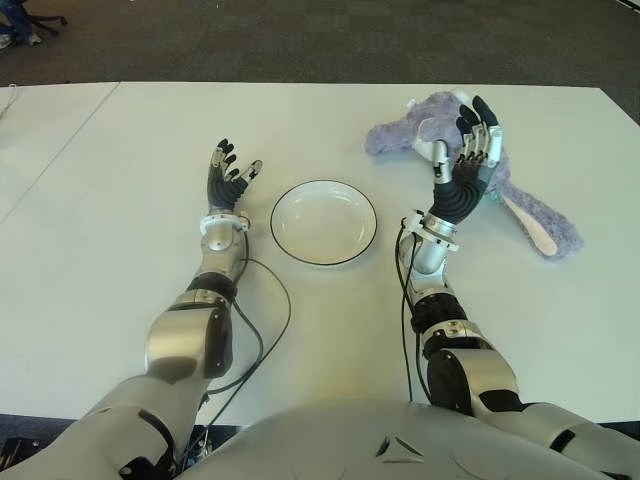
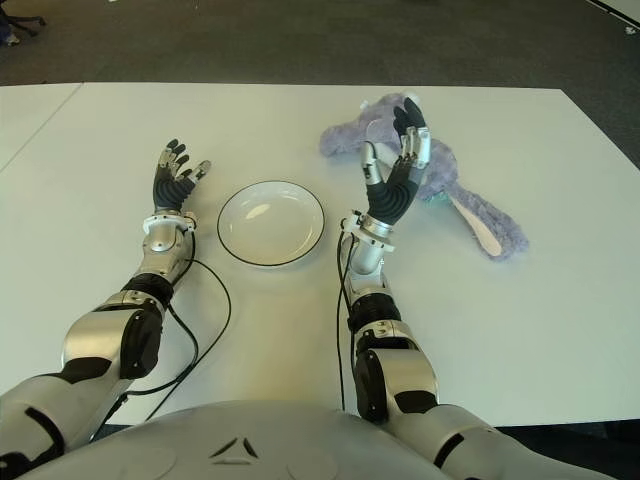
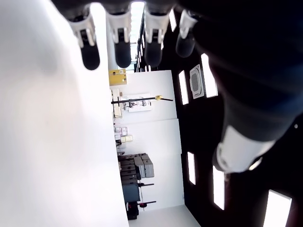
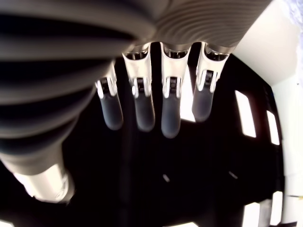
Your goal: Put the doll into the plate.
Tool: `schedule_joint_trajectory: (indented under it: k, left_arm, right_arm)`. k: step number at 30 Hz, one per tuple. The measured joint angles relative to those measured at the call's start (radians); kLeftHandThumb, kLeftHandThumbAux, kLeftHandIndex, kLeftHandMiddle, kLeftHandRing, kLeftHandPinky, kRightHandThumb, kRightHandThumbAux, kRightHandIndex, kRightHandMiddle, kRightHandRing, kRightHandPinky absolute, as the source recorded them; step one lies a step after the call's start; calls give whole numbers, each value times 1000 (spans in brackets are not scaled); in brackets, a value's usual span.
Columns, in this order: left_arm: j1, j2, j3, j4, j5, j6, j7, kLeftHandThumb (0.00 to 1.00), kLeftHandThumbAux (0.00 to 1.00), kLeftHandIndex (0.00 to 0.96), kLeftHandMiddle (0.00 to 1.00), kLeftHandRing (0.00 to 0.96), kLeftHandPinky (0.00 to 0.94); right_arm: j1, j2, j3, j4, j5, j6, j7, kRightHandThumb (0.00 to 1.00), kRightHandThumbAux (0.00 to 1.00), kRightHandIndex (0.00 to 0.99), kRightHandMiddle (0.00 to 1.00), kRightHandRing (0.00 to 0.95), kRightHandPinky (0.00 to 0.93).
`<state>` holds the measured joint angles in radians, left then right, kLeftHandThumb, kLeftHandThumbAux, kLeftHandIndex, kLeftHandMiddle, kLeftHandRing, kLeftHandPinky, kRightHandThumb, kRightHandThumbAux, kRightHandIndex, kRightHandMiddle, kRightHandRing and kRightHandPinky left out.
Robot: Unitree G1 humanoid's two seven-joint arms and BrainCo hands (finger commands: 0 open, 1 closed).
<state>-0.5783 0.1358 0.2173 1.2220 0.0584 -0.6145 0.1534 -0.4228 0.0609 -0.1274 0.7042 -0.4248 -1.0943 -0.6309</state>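
on the white table we list: a purple plush doll with long ears, lying well right of the round white plate with a dark rim; our right hand, fingers spread and empty, showing in front of the doll; our left hand, fingers spread and empty, left of the plate.

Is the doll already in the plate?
No, the plate is empty; the doll lies on the table beside the right robot hand.
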Motion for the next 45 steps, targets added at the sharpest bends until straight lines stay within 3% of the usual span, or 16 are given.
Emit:
schedule_joint_trajectory:
  k: [14,28,34,45]
  left_arm:
    - [-11,3,1,-3,0,0,0,138,711,56,105,103,136]
    - [-3,2,3,1,-1,7,-10,124,706,43,96,95,123]
    - [-2,1,4,1,0,7,-21,93,694,27,84,86,114]
    - [-2,0,5,2,-1,7,-24,47,719,10,65,70,103]
  right_arm:
    - [4,-136,51,-154,-352,548,-19,200,459,48,0,0,0]
    - [-170,-305,163,-71,-561,1123,95,242,416,57,0,0,0]
    - [-257,-375,223,42,-557,1198,155,229,432,44,0,0,0]
    - [-357,-477,320,233,-546,1217,189,227,436,41,0,0,0]
